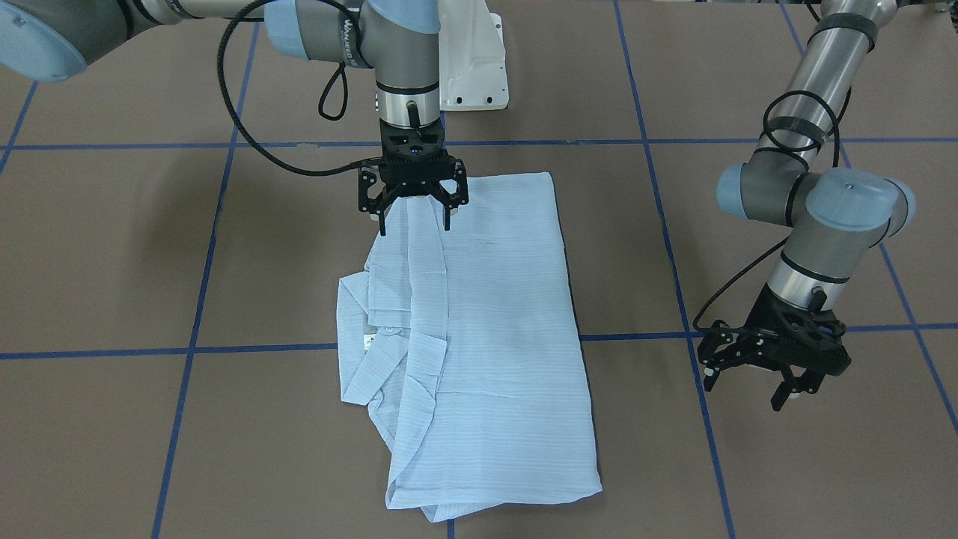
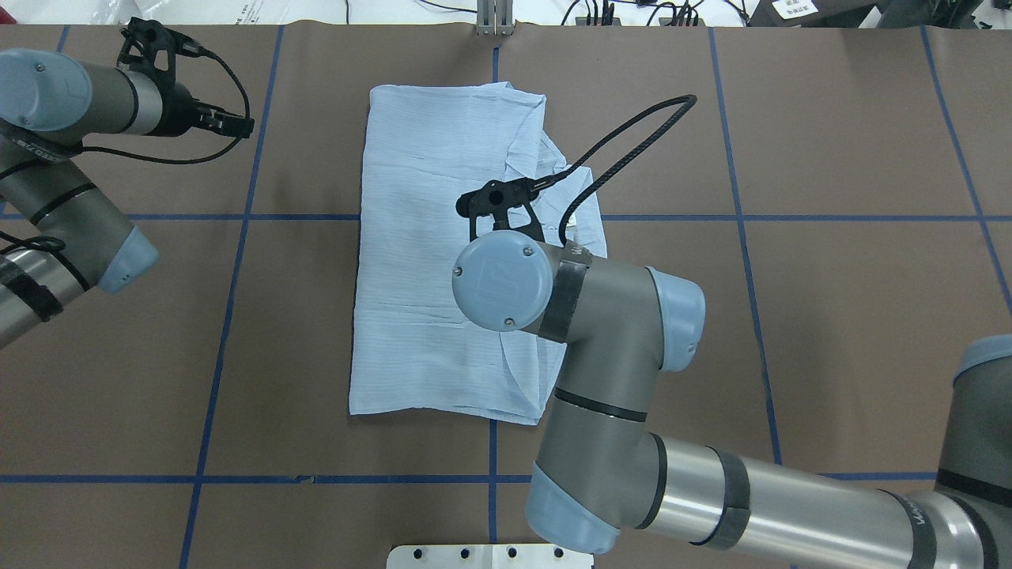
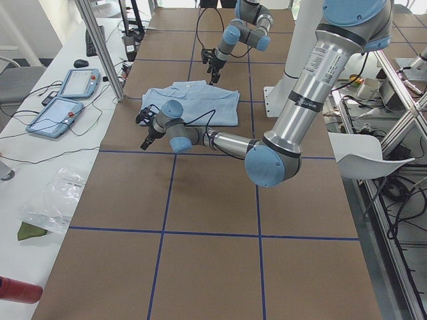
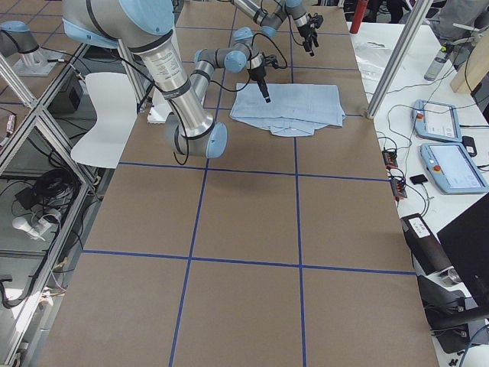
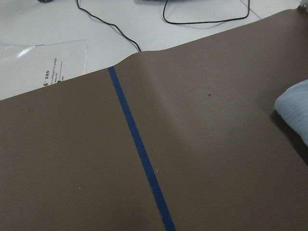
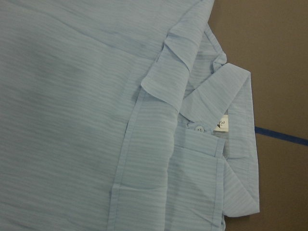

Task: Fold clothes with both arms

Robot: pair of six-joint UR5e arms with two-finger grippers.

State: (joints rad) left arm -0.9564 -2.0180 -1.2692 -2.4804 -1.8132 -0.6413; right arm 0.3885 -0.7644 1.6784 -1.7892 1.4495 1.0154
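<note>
Spanning the frame, the table (image 1: 112, 247) is seen with open brown surface beyond all four edges of the folded shirt (image 1: 494, 314), laid flat at centre. The right gripper (image 1: 415, 224) is poised over its robot-side edge, jaws spread wide. The left gripper (image 1: 743, 393), likewise spread, is positioned well apart at the left.

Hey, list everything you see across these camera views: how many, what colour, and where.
shirt: one, pale blue, fine stripes, folded on the table's middle, collar toward the robot's right.
table: one, brown, blue tape grid.
pedestal base: one, white, robot's edge of the table.
tablets: two, blue-grey, on the white bench opposite the robot.
plastic bag: one, clear, same bench.
arms: two, silver-grey, light-blue caps.
right gripper: one, black, open, over the shirt's edge nearest the robot.
left gripper: one, black, open, above bare table beside the shirt.
</note>
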